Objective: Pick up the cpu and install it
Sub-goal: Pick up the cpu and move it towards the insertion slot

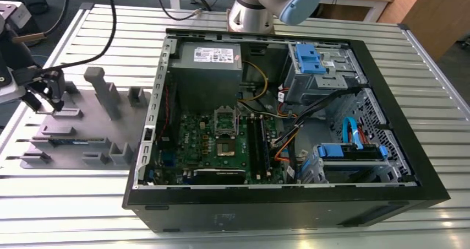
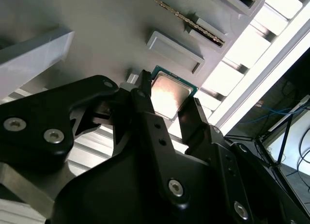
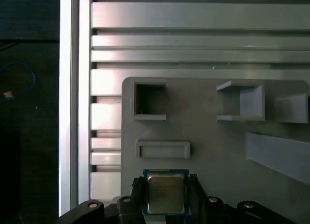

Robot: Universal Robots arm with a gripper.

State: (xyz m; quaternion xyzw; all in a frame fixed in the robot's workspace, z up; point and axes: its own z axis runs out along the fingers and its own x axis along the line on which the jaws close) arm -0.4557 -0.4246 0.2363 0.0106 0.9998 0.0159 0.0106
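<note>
Matte black gripper (image 3: 165, 181) is pinching the flat square cpu (image 3: 165, 195), silvery lid glinting, over the smooth grey tray (image 3: 218, 151).

An open computer case (image 1: 294, 207) beside a grey tray (image 1: 87, 115) on a slatted table (image 1: 66, 205).

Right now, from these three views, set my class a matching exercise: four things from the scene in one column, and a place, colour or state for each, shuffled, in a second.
Column one
1. cpu
2. gripper
3. computer case
4. power-supply box

Column two
A. black, side open, lying on the slatted table
B. grey, in a corner inside the case
C. silvery top, pinched over the grey tray
D. over the tray, at the cpu

Pairs: 1-C, 2-D, 3-A, 4-B
</note>
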